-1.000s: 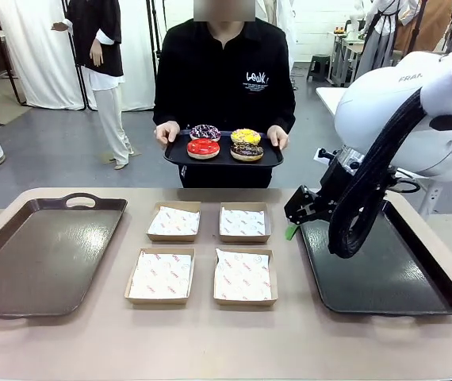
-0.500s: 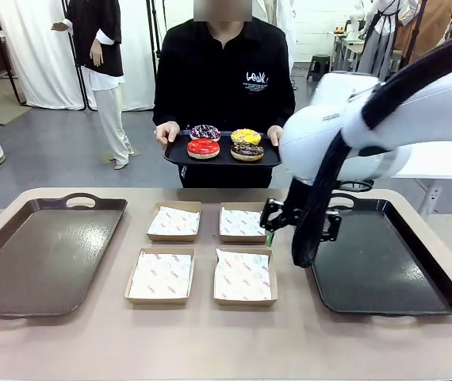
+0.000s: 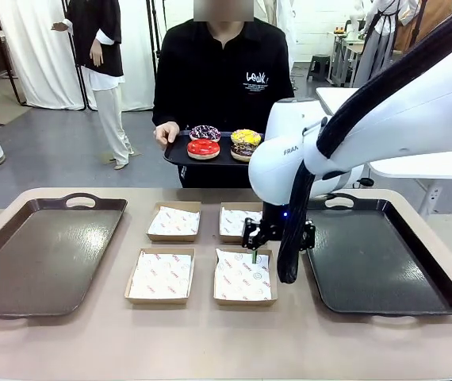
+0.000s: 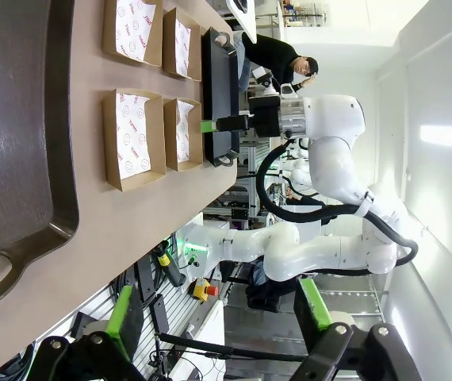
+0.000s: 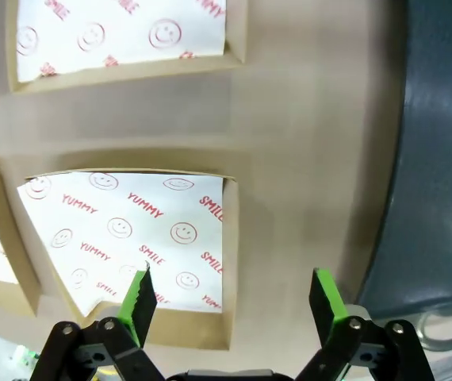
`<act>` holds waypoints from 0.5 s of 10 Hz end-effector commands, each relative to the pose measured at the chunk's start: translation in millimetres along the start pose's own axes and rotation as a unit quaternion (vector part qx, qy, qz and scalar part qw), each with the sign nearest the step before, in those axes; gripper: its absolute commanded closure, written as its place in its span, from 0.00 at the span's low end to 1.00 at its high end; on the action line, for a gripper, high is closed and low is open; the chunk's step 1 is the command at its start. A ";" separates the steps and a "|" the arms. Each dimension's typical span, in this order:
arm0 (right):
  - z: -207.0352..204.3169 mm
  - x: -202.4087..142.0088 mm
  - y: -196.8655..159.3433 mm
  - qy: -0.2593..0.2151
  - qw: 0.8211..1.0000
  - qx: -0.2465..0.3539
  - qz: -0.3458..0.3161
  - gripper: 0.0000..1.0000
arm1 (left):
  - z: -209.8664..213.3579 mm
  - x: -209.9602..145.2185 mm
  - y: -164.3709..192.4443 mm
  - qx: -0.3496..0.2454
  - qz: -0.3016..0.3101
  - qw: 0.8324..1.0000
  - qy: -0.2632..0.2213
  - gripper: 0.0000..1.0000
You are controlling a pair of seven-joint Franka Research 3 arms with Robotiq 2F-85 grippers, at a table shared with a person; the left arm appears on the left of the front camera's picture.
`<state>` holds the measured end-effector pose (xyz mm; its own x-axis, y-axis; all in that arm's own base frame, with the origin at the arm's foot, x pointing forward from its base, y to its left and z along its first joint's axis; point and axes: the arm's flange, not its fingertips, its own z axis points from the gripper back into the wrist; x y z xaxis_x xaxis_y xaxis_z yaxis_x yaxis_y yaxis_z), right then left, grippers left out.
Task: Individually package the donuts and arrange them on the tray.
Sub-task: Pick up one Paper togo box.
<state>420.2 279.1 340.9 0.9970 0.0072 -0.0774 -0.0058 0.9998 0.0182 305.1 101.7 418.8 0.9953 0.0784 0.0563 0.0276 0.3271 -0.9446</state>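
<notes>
Four donuts [image 3: 203, 148] on a small black tray [image 3: 175, 155] held by the person [image 3: 224, 71] at the far side of the tabletop [image 3: 210, 341], right end effector [image 3: 254, 254] spread wide — nothing in it — over the far edge of the near right paper-lined box [image 3: 243, 279], left end effector [image 4: 218, 313] also wide, empty

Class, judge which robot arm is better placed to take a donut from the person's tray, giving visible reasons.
Right, probably. The right gripper hangs open over the boxes mid-table, nearest the donuts on the person's tray; the left gripper sits out beyond the left tray.
</notes>
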 end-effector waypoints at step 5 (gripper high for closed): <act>-20.0 -8.6 4.5 -0.043 0.998 -0.013 0.041 0.56 | 1.2 -0.2 -2.0 -0.009 0.004 1.000 -0.002 0.00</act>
<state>411.6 290.8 327.5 0.9959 0.0887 -0.0179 -0.0887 0.9961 -0.0025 305.1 101.7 418.8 0.9953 0.0784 0.0562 0.0276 0.3271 -0.9446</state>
